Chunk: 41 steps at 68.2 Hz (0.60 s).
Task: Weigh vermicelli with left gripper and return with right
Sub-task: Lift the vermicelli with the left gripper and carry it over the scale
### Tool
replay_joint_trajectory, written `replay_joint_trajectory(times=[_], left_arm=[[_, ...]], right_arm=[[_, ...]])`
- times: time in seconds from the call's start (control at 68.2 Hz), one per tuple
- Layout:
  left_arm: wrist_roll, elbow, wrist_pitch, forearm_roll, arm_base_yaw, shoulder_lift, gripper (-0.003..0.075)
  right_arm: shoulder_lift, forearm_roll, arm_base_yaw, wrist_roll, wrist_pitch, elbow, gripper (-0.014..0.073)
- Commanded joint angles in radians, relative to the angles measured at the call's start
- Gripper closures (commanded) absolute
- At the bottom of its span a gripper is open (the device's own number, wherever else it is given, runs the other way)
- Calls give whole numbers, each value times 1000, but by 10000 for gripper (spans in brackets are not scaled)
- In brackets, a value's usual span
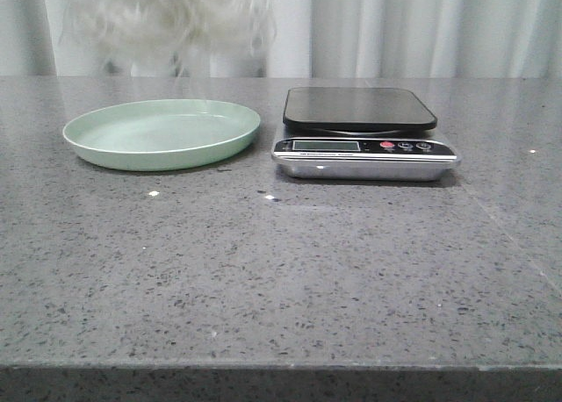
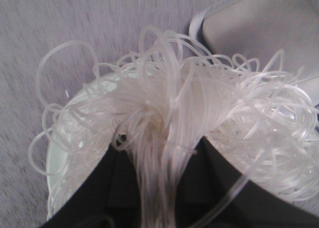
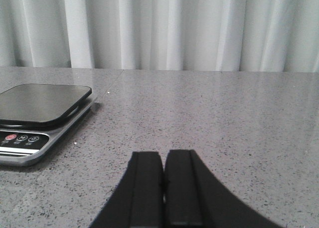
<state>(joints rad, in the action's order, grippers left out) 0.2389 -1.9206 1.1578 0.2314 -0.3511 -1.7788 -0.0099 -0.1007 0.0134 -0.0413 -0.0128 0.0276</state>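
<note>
Grey speckled table, pale curtain behind. Left claw grips the vermicelli, lifted above the green plate. Next: carry it sideways onto the scale. Right claw closed, empty.

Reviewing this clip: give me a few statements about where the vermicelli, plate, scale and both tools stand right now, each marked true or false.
1. The vermicelli rests on the scale platform. False: the left tool holds it in the air above the plate.
2. The scale platform is bare. True.
3. The right tool is wide open. False: its fingers are pressed together, holding nothing.
4. In the front view, the plate sits left of the scale. True.
5. The plate has noodles lying on it. False: the front view shows it bare.
</note>
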Motion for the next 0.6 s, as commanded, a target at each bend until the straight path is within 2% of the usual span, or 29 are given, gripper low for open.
replay_joint_trajectory(times=[0.0, 0.132, 0.249, 0.44, 0.587], left_arm=[[-10, -120, -65, 84, -4, 49, 582], [-10, -167, -109, 136, -27, 49, 582], [-10, -167, -175, 136, -91, 44, 582], [-10, -167, -273, 104, -213, -25, 582], [-10, -167, -292, 77, -264, -101, 582]], right_arm=[[-13, -1, 2, -6, 74, -7, 442], [-13, -1, 2, -6, 74, -7, 442], [-13, -1, 2, -6, 74, -7, 442], [-13, -1, 2, -6, 75, -7, 442], [-13, -1, 2, -6, 75, -7, 442]])
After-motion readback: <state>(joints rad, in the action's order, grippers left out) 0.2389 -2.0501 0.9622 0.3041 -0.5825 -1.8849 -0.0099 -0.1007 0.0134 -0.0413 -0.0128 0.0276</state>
